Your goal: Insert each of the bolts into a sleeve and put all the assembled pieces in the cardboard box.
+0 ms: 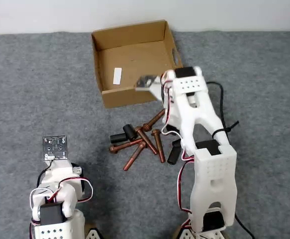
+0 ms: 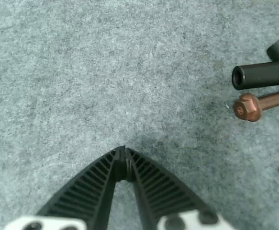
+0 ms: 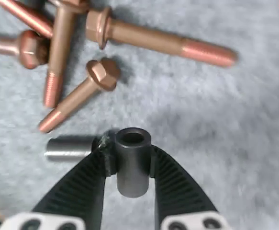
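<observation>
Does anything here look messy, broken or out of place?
Nothing looks broken or spilled. The copper bolts lie crisscrossed in a loose heap on the grey mat, some overlapping, and the cardboard box sits turned a little askew.

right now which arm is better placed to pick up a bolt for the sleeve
Left, probably. The right gripper is shut on a black sleeve, while the left gripper is shut, empty, with a copper bolt lying on the carpet nearby.
</observation>
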